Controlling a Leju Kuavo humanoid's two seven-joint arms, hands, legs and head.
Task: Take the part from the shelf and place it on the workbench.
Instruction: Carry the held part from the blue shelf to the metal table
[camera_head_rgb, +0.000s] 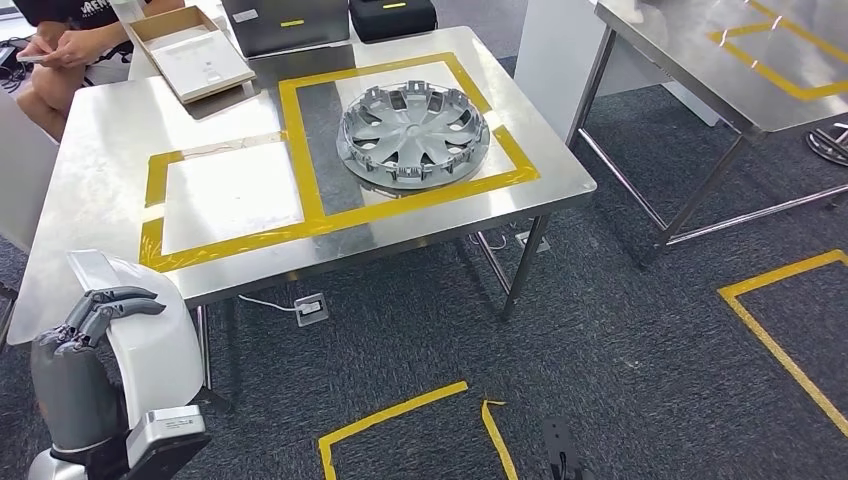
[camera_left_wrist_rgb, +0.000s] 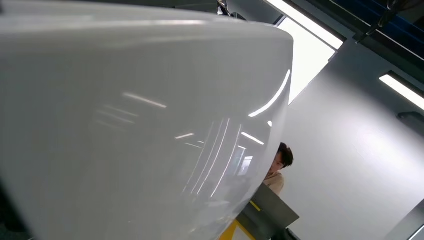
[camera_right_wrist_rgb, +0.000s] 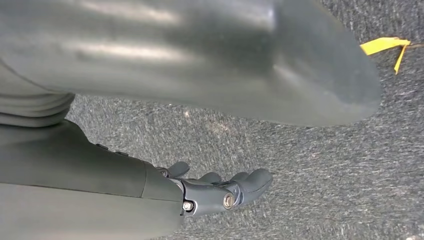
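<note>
While the left hand (camera_head_rgb: 85, 330) grips a glossy white curved part (camera_head_rgb: 150, 340) low beside the near corner of the steel workbench (camera_head_rgb: 100, 130), its dark fingers (camera_head_rgb: 110, 300) wrap over the part's upper edge. On the bench, yellow tape (camera_head_rgb: 300, 120) frames two marked areas; a silver wheel cover (camera_head_rgb: 413, 133) sits inside the farther one, while the nearer one lies bare. An open cardboard box (camera_head_rgb: 190, 50) rests at the far edge, next to a seated person (camera_head_rgb: 60, 45). A second steel table (camera_head_rgb: 720, 60) stands off to the right. The right hand (camera_right_wrist_rgb: 220, 192) hangs over grey carpet (camera_right_wrist_rgb: 300, 150), fingers loosely extended, holding nothing.
</note>
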